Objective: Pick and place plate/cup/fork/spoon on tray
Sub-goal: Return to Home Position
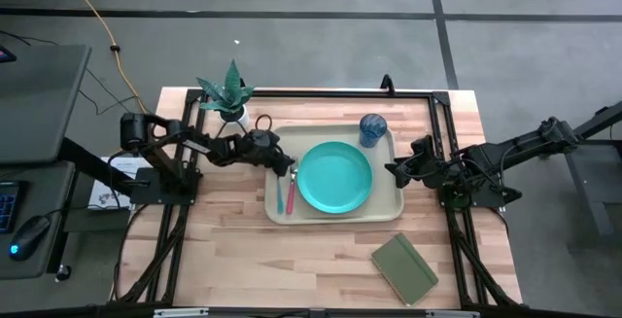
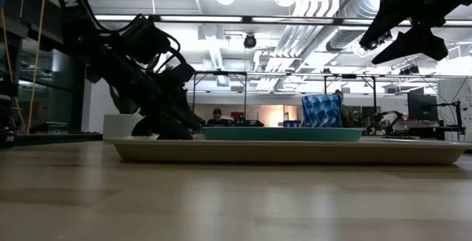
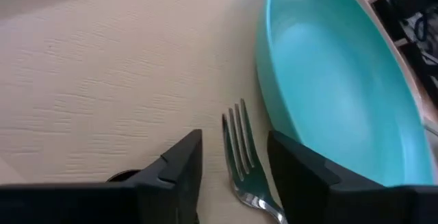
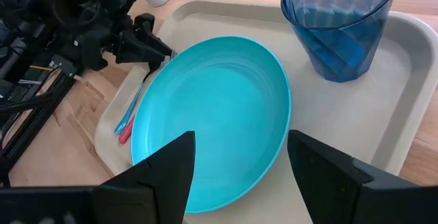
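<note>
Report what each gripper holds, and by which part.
Nothing is held. The left gripper is open astride the silver fork head on the beige tray; the right gripper hangs open, empty.

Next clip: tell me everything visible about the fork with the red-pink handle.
The slim fork with a silver metal head and red-pink handle lies flat on the pale beige rectangular tray, alongside the light-blue-handled spoon and just left of the round turquoise plate. Its tines point toward the tray's far edge. The left end effector is low over its head, fingers open on either side of the tines, not gripping. No clear contact with the plate.
</note>
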`<state>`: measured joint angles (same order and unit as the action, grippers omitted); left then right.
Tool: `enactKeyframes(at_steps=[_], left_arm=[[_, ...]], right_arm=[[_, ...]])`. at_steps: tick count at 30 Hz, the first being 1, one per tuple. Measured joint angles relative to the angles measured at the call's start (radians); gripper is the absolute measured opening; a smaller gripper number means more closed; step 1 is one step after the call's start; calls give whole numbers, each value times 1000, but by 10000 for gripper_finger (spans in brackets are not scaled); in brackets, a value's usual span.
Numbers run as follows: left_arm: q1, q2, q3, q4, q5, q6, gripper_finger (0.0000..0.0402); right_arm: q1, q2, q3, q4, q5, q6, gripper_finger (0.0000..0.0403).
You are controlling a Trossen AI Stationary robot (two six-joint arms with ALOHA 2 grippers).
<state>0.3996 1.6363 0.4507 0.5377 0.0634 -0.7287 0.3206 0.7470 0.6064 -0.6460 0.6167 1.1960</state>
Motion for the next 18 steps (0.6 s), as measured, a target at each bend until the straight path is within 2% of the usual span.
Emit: enactKeyframes(at_steps=[7, 18], left_arm=[[57, -32, -1, 7, 138, 22, 170], [78, -199, -1, 11, 145, 25, 170]], right_arm=[[0, 0, 0, 0, 0, 1, 225], [0, 0, 0, 0, 15, -7, 225]])
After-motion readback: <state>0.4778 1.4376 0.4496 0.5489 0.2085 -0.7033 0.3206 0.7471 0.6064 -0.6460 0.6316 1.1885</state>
